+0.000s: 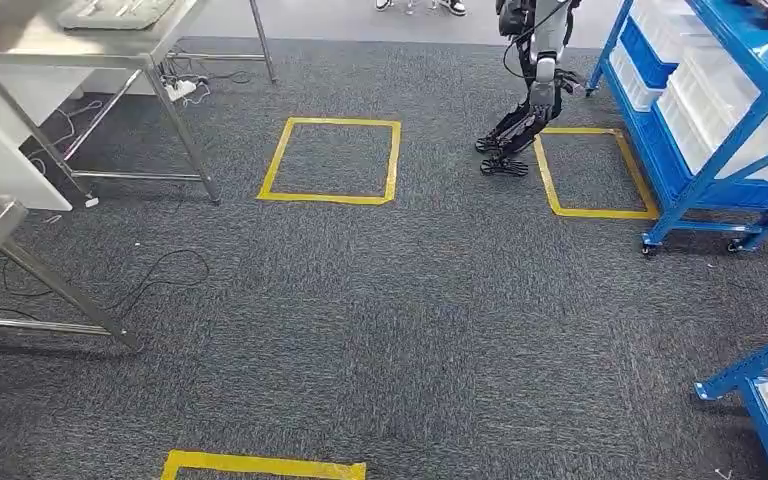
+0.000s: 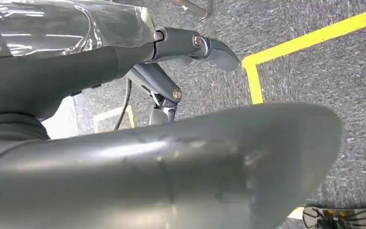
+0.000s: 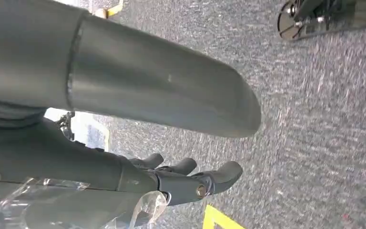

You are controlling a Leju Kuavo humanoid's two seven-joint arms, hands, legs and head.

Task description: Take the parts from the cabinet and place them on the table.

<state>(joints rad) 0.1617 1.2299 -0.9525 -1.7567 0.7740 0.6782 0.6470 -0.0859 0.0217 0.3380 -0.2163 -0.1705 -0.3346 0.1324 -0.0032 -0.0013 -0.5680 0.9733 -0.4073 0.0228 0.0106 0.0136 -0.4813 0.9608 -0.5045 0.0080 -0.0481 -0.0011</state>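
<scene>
Parts themselves we cannot pick out. What we see are the white bins (image 1: pixel 730 110) on the blue cabinet (image 1: pixel 705 175), which stands ahead and to our right in the head view, well apart from us across the grey carpet (image 1: pixel 410 330). The steel desk (image 1: pixel 20 45) where they must end up lies the other way, ahead and to our left. So the cabinet is on the right arm's side and the desk on the left arm's.

Both arms appear to hang low, their wrist cameras looking down at the carpet and the yellow tape. On the left hand (image 2: pixel 171 71) the fingers (image 2: pixel 214 47) reach out fairly straight, and a sheet of clear plastic (image 2: pixel 52 24) lies along the hand's upper side. The right hand (image 3: pixel 162 181) looks much the same, its fingers (image 3: pixel 224 171) stretched out side by side with crumpled clear plastic (image 3: pixel 52 205) against them. That plastic is only a covering, not a bagged part in the grip, and neither hand holds anything.

As the hands are empty, we judge the next move to be a turn right toward the cabinet, whose long shelves run away from us. Another robot (image 1: pixel 530 90) stands just beside the cabinet, by a taped square (image 1: pixel 590 170), and we would need to keep clear of it.
</scene>
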